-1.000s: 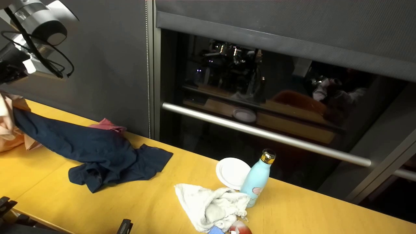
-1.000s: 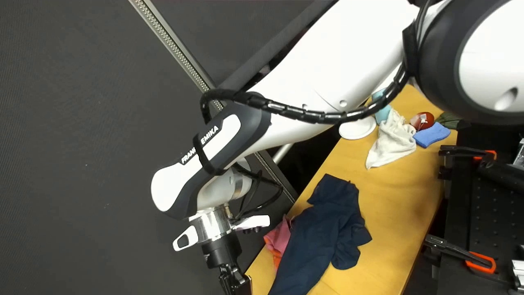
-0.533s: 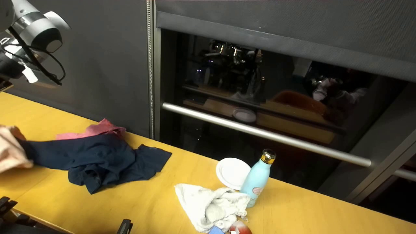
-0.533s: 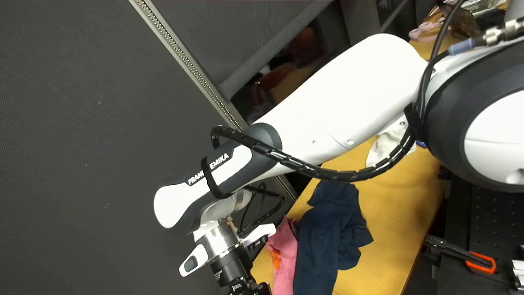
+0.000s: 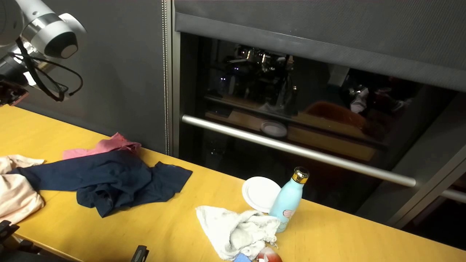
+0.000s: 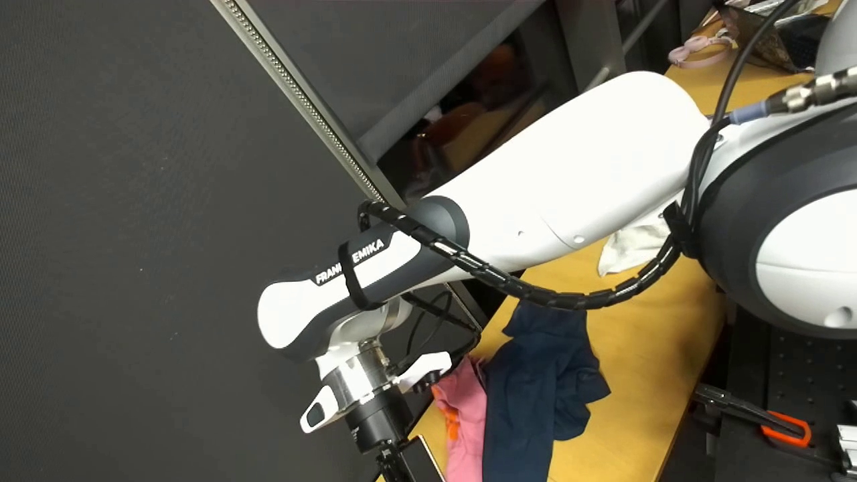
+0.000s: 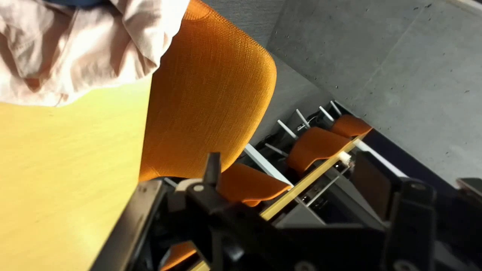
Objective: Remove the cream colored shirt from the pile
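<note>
The cream colored shirt lies crumpled on the yellow table at the left edge of an exterior view, partly cut off. In the wrist view the cream shirt fills the upper left corner, apart from the fingers. A navy garment stretches from it to the right, its left end among the cream folds. Behind the navy one shows a pink garment. My gripper stands open, with nothing between its fingers. It is above the table, near the dark blind, and partly cut off in both exterior views.
A white cloth, a white plate and a light blue bottle stand further right. Black clamps line the near edge. An orange chair stands against the table's edge. The dark blind rises behind.
The gripper has opened and the cream shirt has dropped from its raised position onto the table. The navy garment's lifted end has come down too, and more pink cloth shows.
</note>
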Robot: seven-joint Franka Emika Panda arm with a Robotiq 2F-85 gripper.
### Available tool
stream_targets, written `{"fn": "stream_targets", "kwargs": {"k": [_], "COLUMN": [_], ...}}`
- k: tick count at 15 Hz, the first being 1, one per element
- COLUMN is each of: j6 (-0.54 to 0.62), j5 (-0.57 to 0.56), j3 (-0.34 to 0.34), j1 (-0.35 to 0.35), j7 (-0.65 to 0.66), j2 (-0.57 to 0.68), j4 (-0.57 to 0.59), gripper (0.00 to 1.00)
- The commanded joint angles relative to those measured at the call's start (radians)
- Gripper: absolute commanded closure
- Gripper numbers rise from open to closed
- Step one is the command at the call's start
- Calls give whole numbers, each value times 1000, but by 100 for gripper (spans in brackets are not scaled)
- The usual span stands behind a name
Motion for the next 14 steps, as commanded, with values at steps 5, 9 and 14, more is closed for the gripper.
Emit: {"fn": "stream_targets", "kwargs": {"k": [5,9,14], "j6": [1,53,56], "j5": [7,-27,-100], "j3": [-46,-95,-163], "j1": [-116,-150,-152], "j7": [339,482,676], "j2": [-22,-51,-96], "j4": [-1,5,10], "gripper": [0,0,0]}}
